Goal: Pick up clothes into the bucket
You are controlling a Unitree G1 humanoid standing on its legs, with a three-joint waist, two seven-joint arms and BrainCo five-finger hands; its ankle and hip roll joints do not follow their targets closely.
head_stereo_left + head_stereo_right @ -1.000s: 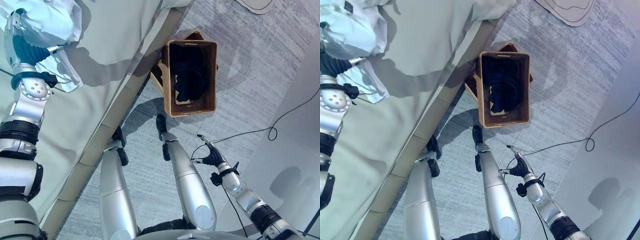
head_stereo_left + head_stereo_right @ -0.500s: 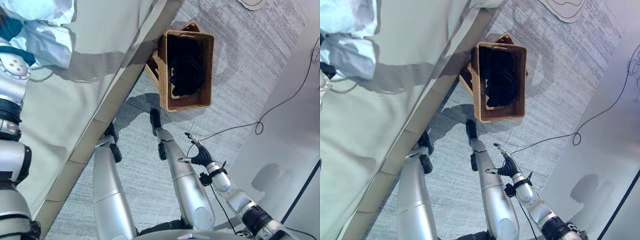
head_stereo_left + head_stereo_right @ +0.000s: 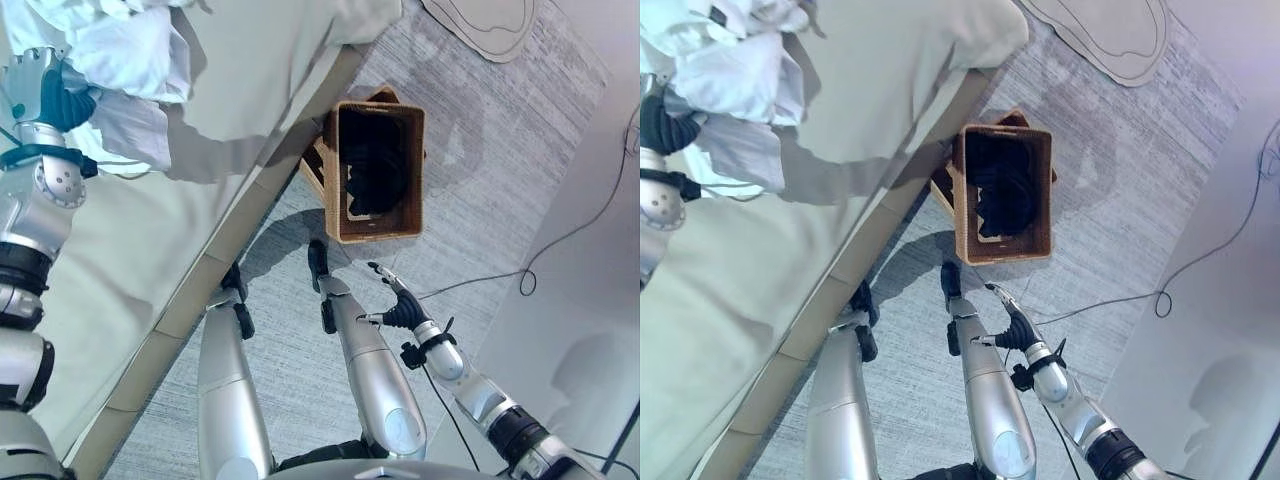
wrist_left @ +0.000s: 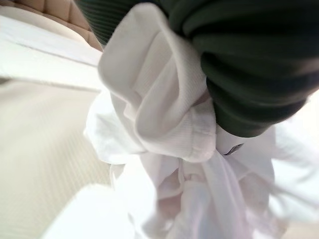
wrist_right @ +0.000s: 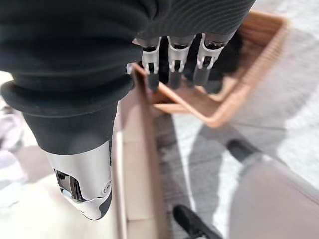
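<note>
Since a moment ago the left hand has closed on the white garment (image 3: 125,55), bunched and hanging from the hand (image 3: 45,90), whose fingers are buried in the cloth. The bed's pale sheet runs along the left. On the grey carpet (image 3: 480,170) beside its edge stands the woven basket (image 3: 381,172), dark clothes already inside. The right hand (image 3: 398,305) is held well above the floor, fingers loosely straight, holding nothing.
</note>
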